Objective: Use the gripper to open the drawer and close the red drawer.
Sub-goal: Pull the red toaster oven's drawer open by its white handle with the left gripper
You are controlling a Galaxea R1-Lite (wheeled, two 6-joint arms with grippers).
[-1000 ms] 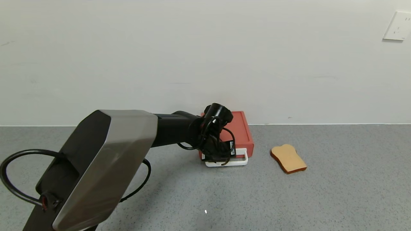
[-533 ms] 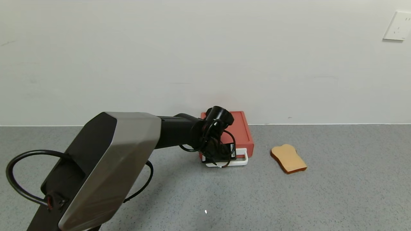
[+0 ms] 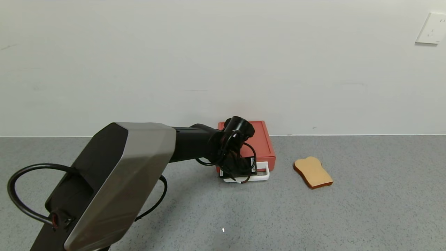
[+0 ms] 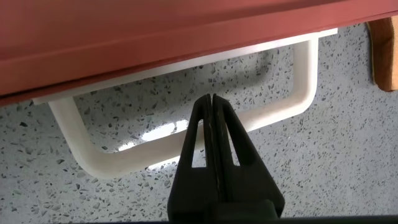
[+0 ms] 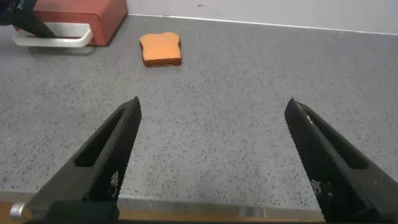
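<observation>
The coral-red drawer (image 3: 260, 141) stands against the wall, and its white loop handle (image 3: 263, 173) faces me. The tray looks pushed in. My left gripper (image 3: 240, 175) hangs over the handle. In the left wrist view the gripper (image 4: 211, 98) is shut with nothing between the fingers. Its tip lies across the handle bar (image 4: 303, 81) and points into the loop, just short of the red drawer front (image 4: 155, 31). My right gripper (image 5: 214, 109) is open and empty, well above the near table, far from the drawer (image 5: 81, 12). It does not show in the head view.
A tan toast slice (image 3: 313, 172) lies on the grey speckled table (image 3: 313, 216) to the right of the drawer. It also shows in the right wrist view (image 5: 161, 50). The white wall stands right behind the drawer. A wall socket (image 3: 432, 28) is at the upper right.
My left arm has shifted a little right and forward, and the gripper has sunk slightly over the handle. The drawer and the toast have not moved.
</observation>
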